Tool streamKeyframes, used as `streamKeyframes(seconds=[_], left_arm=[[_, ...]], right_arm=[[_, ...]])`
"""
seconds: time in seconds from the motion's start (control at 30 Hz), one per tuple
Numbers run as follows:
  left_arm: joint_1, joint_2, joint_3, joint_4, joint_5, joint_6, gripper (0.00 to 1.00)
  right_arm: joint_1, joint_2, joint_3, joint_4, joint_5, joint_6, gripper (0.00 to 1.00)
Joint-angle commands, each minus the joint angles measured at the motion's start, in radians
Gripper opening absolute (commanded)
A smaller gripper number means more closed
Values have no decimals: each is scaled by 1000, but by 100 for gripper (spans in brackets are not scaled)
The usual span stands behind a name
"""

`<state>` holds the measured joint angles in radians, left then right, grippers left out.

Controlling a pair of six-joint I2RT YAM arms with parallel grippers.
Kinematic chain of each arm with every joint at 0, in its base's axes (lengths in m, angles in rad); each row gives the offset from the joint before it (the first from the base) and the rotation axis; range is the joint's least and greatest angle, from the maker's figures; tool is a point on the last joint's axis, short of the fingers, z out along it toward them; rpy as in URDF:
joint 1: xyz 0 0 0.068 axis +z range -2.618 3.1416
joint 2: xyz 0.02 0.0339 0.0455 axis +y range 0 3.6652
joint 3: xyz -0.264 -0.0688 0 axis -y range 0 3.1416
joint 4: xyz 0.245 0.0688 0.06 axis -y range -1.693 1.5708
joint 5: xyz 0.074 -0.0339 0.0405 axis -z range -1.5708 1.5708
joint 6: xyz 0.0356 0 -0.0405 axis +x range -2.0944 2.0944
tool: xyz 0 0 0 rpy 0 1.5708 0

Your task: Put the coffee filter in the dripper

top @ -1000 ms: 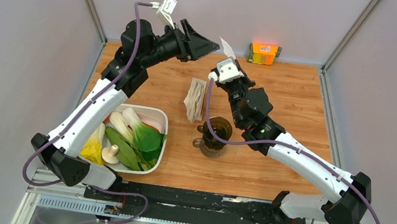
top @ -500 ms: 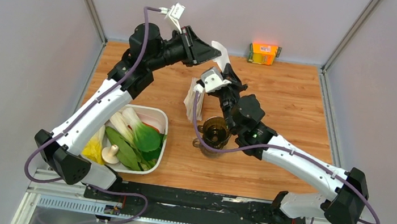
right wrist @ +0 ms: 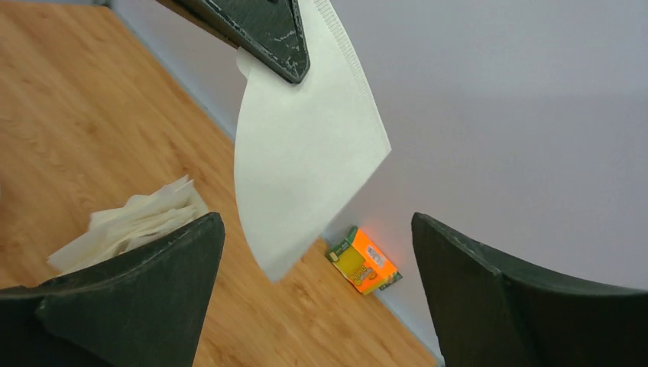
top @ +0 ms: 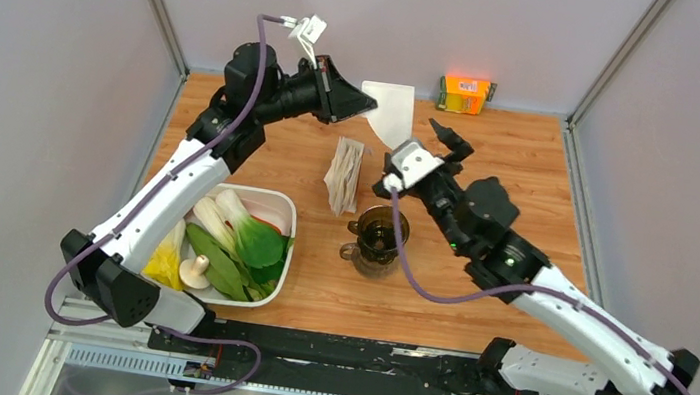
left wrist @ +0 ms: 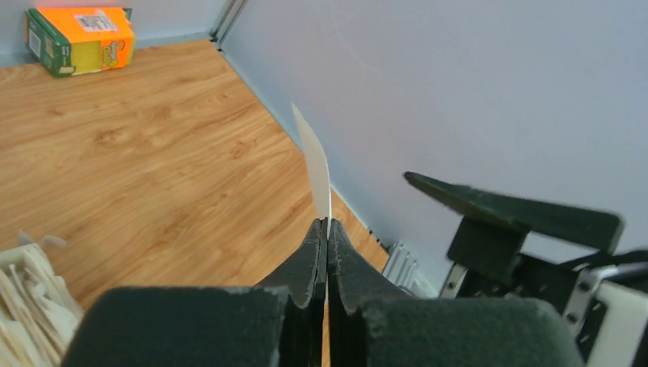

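The white coffee filter (top: 389, 112) hangs in the air over the back of the table, pinched at its upper left corner by my shut left gripper (top: 367, 105). The left wrist view shows it edge-on as a thin sheet, the coffee filter (left wrist: 315, 160), rising from the closed left gripper (left wrist: 327, 223). My right gripper (top: 425, 146) stands wide open just right of and below the filter, holding nothing. From the right wrist, the coffee filter (right wrist: 306, 145) hangs ahead of the open right gripper (right wrist: 317, 222). The dark brown dripper (top: 380, 233) stands upright mid-table, below the right arm.
A packet of cream filters (top: 344, 175) lies left of the dripper, and shows as the packet (right wrist: 130, 225) from the right wrist. A white tray (top: 290, 212) of vegetables sits at front left. An orange box (top: 466, 94) stands against the back wall.
The right gripper carried the filter to the left gripper, which shut on it. The right gripper then opened, let go and drew back to the right.
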<state>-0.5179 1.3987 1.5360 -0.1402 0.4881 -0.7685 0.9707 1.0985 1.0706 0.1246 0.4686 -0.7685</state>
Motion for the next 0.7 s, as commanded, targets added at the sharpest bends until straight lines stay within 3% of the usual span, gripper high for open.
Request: streamKeyframes(seconds=[0.0, 0.1, 0.17, 0.27, 0.4, 0.67], left_arm=[[24, -57, 10, -39, 203, 316, 0], [24, -68, 14, -131, 428, 556, 0], [22, -70, 34, -243, 507, 737, 0], [3, -50, 98, -474, 556, 1015, 0], [-72, 4, 239, -763, 517, 1299, 0], [-152, 53, 331, -898, 447, 1412, 0]], right_arm=[[-71, -183, 97, -382, -423, 144, 100], [-118, -204, 183, -554, -603, 192, 100], [-153, -186, 250, -668, -716, 207, 100], [-192, -132, 344, -817, -891, 217, 100], [-194, -48, 439, -960, -1000, 212, 100], [-194, 45, 495, -1041, -1129, 222, 76]])
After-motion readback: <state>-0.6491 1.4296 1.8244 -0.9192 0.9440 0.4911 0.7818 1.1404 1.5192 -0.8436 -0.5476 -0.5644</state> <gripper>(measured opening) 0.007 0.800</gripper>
